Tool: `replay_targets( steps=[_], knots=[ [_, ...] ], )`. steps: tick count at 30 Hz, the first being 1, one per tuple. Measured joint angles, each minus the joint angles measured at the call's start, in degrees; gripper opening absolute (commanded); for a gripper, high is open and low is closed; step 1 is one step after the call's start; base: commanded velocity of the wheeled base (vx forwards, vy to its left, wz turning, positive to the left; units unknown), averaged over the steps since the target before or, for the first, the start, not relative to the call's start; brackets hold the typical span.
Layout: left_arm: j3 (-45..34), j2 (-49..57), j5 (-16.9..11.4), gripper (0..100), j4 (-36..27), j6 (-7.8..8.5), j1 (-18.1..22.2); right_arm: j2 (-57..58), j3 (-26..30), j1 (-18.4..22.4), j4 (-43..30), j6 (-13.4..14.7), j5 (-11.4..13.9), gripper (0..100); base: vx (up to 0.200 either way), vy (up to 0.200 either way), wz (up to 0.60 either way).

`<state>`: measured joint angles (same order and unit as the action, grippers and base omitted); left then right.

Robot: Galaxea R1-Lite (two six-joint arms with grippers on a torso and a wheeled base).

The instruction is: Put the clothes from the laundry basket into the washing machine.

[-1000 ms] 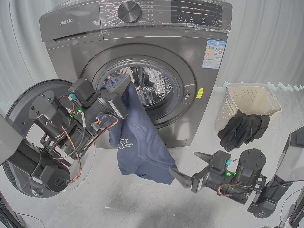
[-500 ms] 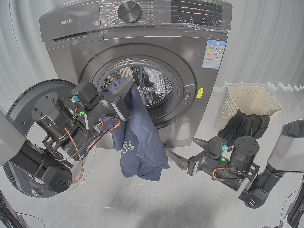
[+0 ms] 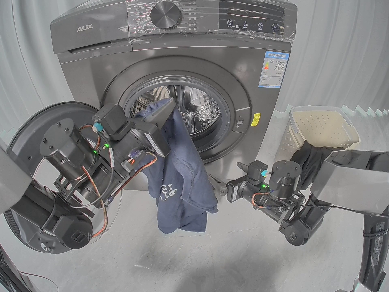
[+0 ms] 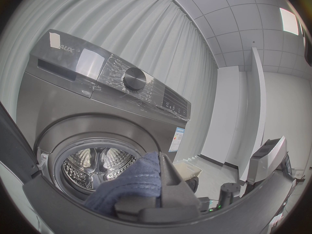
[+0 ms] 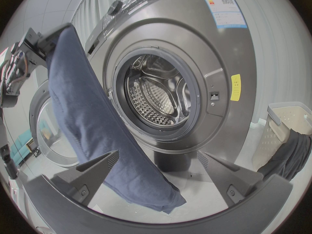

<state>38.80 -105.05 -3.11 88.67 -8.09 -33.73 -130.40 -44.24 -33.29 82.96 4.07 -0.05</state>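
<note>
A navy blue garment point(image 3: 180, 175) hangs from my left gripper point(image 3: 164, 104), which is shut on its top edge right at the left rim of the washing machine's drum opening point(image 3: 194, 106). In the left wrist view the cloth point(image 4: 136, 182) is bunched between the fingers point(image 4: 175, 186) in front of the drum point(image 4: 94, 166). My right gripper point(image 3: 216, 185) stands open and holds nothing, low before the machine's base, just right of the hanging cloth point(image 5: 84, 114). A black garment point(image 3: 312, 159) drapes over the rim of the cream laundry basket point(image 3: 324, 126).
The round machine door point(image 3: 24, 130) is swung wide open to the left, behind my left arm. The basket point(image 5: 286, 114) stands on the floor right of the machine, against the curtain. Bare grey floor point(image 3: 194, 256) lies in front.
My right arm has moved in toward the machine's base, still open. The blue garment's lower corner has swung back from it and hangs bunched. My left gripper edged slightly toward the opening.
</note>
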Motion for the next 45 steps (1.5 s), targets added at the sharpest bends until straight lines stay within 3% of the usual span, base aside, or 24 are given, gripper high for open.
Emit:
replay_targets(
  steps=[4, 14, 23, 30, 35, 36, 45],
  knots=[
    [0.0, 0.0, 0.0, 0, 0.0, 0.0, -0.4, -2.6, -4.1, -0.2, -2.7, -0.3, 0.1, 100, 0.0, 0.0, 0.0],
    [0.4, -0.5, 0.3, 0, 0.0, -0.02, -2.2, -7.4, -8.7, -6.3, -2.9, -0.4, 0.2, 100, 0.0, 0.0, 0.0],
    [0.1, -0.3, 0.6, 0, 0.0, -0.02, -4.1, -11.1, -16.2, -9.9, -3.7, -0.5, 0.6, 100, 0.0, 0.0, 0.0],
    [-0.1, 0.1, 0.5, 0, 0.0, -0.02, -4.3, -14.1, -23.1, -10.3, -3.9, -0.9, -0.1, 100, 0.0, 0.0, 0.0],
    [-0.5, 0.4, 0.3, 0, 0.0, -0.05, -4.3, -16.3, -27.1, -9.4, -5.0, -1.2, -2.0, 100, 0.0, 0.0, 0.0],
    [-0.5, 0.5, 0.3, 0, 0.0, -0.05, -4.3, -16.7, -27.6, -9.2, -5.0, -1.2, -2.1, 0, 0.0, 0.0, 0.0],
    [-1.3, 1.1, 0.6, 0, 0.0, -0.09, -3.7, -18.1, -29.1, -8.9, -3.8, -1.0, -2.2, 0, 0.0, 0.0, 0.0]
  ],
)
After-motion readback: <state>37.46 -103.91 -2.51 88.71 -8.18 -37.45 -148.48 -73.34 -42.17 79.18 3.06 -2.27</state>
